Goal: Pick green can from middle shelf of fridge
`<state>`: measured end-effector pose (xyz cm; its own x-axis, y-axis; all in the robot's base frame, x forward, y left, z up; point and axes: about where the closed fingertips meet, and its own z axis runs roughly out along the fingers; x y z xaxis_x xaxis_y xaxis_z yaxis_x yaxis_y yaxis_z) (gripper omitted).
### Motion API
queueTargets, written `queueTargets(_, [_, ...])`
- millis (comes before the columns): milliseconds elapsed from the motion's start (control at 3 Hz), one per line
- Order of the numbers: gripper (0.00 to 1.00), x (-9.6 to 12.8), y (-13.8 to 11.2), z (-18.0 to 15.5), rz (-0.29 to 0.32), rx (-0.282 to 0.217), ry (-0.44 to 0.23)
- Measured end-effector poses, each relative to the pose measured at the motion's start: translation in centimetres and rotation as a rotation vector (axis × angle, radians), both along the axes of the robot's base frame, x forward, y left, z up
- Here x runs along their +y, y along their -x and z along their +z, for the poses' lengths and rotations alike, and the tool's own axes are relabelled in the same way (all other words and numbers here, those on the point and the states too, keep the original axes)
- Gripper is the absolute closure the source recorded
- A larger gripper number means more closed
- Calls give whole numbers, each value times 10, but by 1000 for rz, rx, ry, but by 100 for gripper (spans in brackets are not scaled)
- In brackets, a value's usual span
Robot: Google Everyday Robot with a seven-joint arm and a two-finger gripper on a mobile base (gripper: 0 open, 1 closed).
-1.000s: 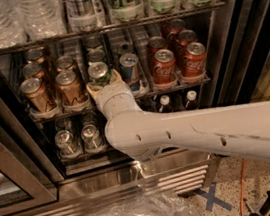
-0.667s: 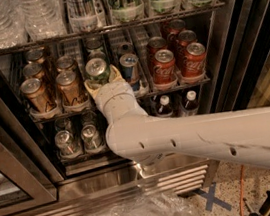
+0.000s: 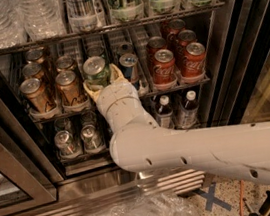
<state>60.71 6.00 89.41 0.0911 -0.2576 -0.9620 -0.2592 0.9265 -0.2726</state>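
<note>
claw point(image 3: 101, 80) at front edge of middle surface point(image 3: 45, 113), clamped around green can point(image 3: 95, 68) | likely light, stiff, slick | hold mid-body, squeeze gently

My gripper point(image 3: 101, 79) is at the middle shelf point(image 3: 192, 82), fingers clasped on the green can point(image 3: 95, 68). Its pale markings give me no word I can read. The red cans point(image 3: 163, 68) to the right carry white lettering, in script, "Coca-Cola". Down on the floor, one blue X point(image 3: 209, 198).
</note>
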Motion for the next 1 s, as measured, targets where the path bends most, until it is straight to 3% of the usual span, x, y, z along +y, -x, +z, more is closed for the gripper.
queueTargets(1000, [100,-26,52,-28,-44,89,6])
